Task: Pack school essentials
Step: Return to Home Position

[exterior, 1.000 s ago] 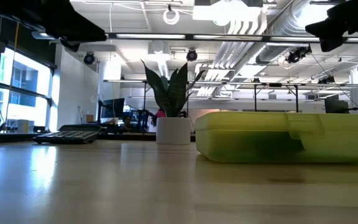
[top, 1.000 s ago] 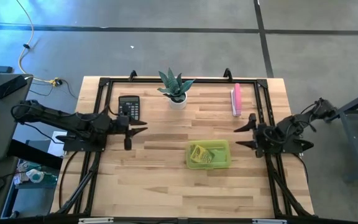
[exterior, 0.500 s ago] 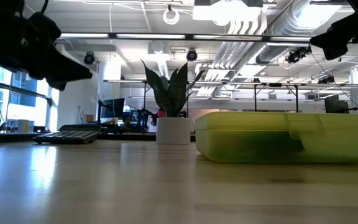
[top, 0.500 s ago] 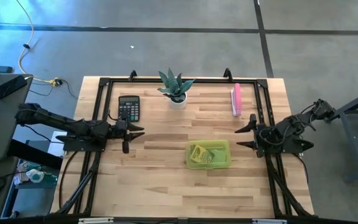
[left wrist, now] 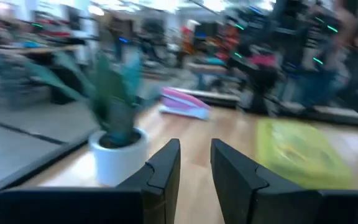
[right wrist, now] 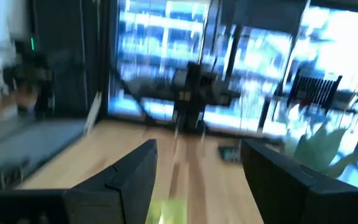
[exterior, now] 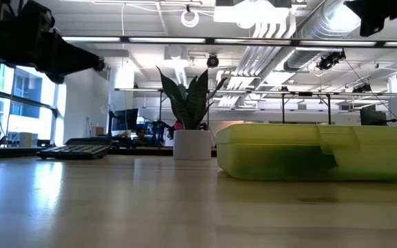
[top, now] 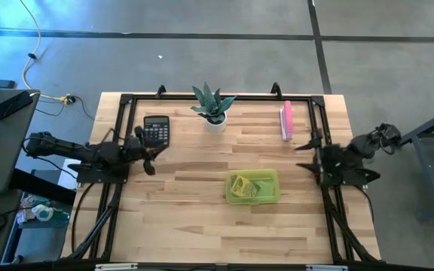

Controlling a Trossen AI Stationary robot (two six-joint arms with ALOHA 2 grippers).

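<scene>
A green see-through box (top: 252, 187) rests flat on the table right of the middle; it also shows in the low view (exterior: 316, 150). Yellow and green stationery (top: 241, 185) lies inside it; single pieces cannot be told apart. My left gripper (top: 151, 153) hovers near the left edge beside the black calculator (top: 156, 130); its fingers (left wrist: 195, 163) stand a narrow gap apart with nothing between them. My right gripper (top: 307, 152) hovers at the right edge, partly open (right wrist: 197, 155) and empty.
A potted plant (top: 213, 107) stands at the far middle. A long pink bar (top: 285, 120) lies far right. A black frame (top: 202, 97) runs along the table's far and side edges. Bare wood lies along the near side.
My left gripper has drawn back toward the table's left edge and turned toward the far side, where the plant stands. My right gripper has pulled back toward the right edge and risen. The green box has stayed where it was.
</scene>
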